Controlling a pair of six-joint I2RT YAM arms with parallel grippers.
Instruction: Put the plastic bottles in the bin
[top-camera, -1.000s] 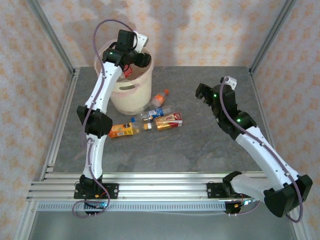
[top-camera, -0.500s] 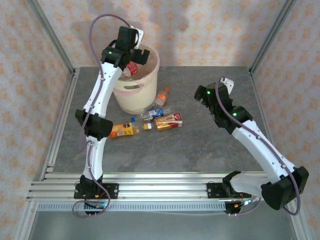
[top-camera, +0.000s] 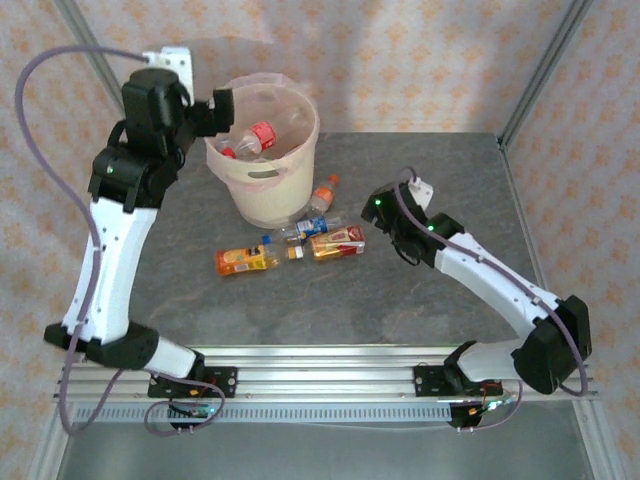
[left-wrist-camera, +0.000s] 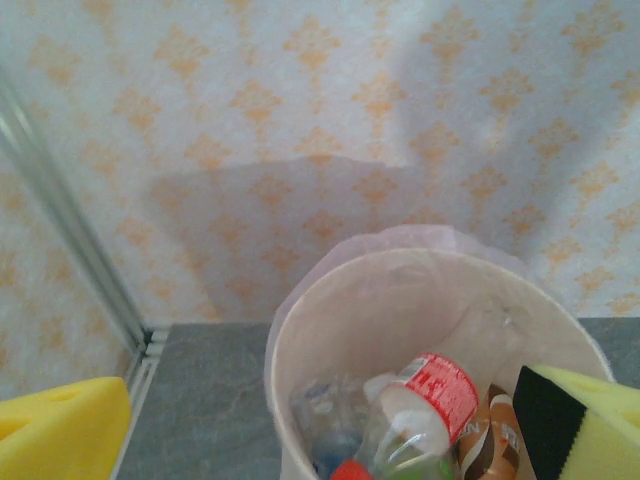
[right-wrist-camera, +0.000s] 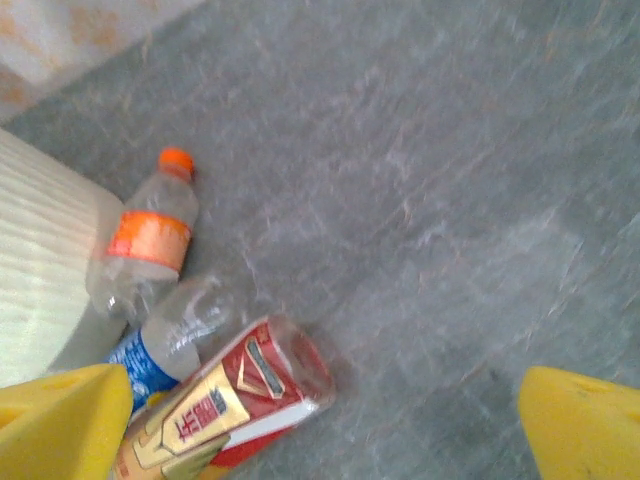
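Cream-pink bin (top-camera: 264, 196), orange-capped bottle (right-wrist-camera: 146, 243), red-and-gold-labelled bottle (right-wrist-camera: 228, 398), yellow fingers (right-wrist-camera: 58, 420), mottled grey table (right-wrist-camera: 450, 190), orange-patterned wallpaper (left-wrist-camera: 300, 100).

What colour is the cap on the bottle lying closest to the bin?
Orange. The cap of that bottle shows clearest in the right wrist view.

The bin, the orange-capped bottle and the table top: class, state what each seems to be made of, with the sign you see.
The bin: likely thin plastic, pale cream, matte; its rim looks translucent. The orange-capped bottle: clear glossy plastic; the grey beneath shows through it. The table top: grey, veined like stone, perhaps a laminate; dull finish.
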